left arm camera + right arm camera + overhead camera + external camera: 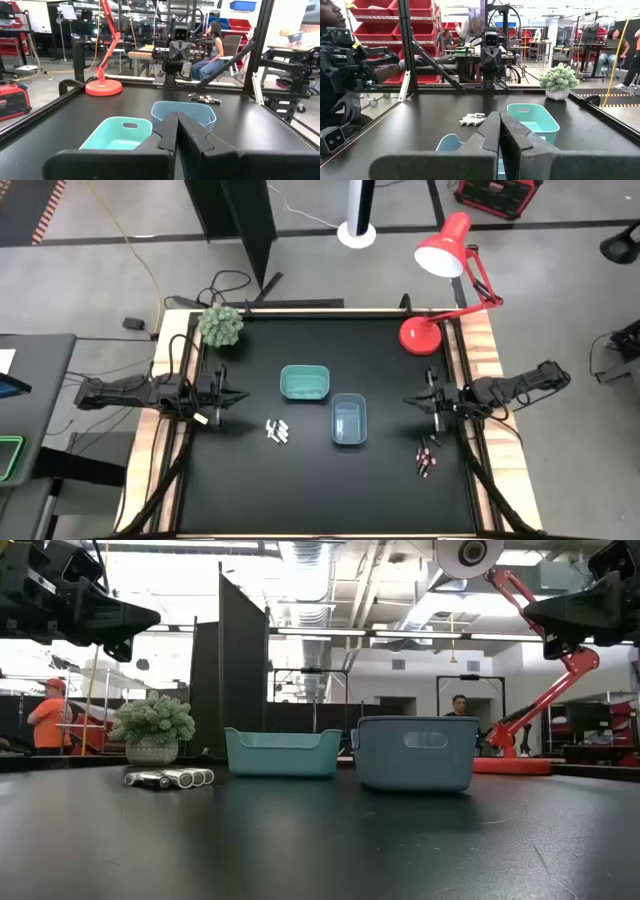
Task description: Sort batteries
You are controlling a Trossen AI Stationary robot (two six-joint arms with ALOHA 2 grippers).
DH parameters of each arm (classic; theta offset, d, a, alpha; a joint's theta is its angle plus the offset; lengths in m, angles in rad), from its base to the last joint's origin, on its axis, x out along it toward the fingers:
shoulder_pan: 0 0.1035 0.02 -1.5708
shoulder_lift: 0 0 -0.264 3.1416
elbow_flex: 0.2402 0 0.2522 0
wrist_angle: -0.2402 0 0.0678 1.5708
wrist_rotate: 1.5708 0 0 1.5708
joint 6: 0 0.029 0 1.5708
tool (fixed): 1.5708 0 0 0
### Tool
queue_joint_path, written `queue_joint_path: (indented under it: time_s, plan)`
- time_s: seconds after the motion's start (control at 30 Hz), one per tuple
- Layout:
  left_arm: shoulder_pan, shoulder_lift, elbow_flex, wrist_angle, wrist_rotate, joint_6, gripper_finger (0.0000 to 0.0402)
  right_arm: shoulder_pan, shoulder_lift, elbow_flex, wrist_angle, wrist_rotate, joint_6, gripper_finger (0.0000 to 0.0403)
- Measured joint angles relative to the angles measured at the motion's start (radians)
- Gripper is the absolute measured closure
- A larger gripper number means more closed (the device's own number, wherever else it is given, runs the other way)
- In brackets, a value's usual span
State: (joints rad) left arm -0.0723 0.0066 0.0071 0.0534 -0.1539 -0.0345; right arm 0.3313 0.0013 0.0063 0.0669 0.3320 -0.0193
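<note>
- Both pairs of fingers are sitting pressed together, holding nothing: the left gripper (241, 395) and right gripper (410, 400) are hovering at opposite table edges.
- Small white cylindrical batteries (277, 430) are lying beside the blue rectangular plastic tray (348, 420); the dark red-marked batteries (426, 459) are resting near the right gripper.
- The teal rectangular plastic tray (305, 382) is standing just behind.

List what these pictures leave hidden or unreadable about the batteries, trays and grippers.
- Dark batteries: high view, too small to count; low view, absent, apparently past the right edge.
- White batteries: every view, too small to count exactly or read markings.
- Teal tray and blue tray floors: low view, walls hide them; high view shows nothing inside.
- Left gripper and right gripper: wrist views, fingers together, bodies cut off at the edge.
</note>
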Motion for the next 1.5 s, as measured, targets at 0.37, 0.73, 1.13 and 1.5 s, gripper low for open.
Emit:
queue_joint_path:
  time_s: [0.37, 0.73, 1.13, 1.5]
  plan:
    - [0.0, 0.0, 0.0, 0.0, 0.0, 0.0, 0.0395, 0.0, 0.0, 0.0, 0.0, 0.0, 0.0, 0.0375]
    - [0.0, 0.0, 0.0, 0.0, 0.0, 0.0, 0.0395, 0.0, 0.0, 0.0, 0.0, 0.0, 0.001, 0.0375]
    - [0.0, -0.002, 0.0, 0.055, 0.0, -0.02, 0.0395, 0.0, 0.0, 0.0, 0.0, 0.0, 0.004, 0.0375]
    - [0.0, 0.0, 0.0, 0.316, 0.051, -0.179, 0.0395, 0.0, 0.0, 0.0, 0.0, 0.0, 0.004, 0.0375]
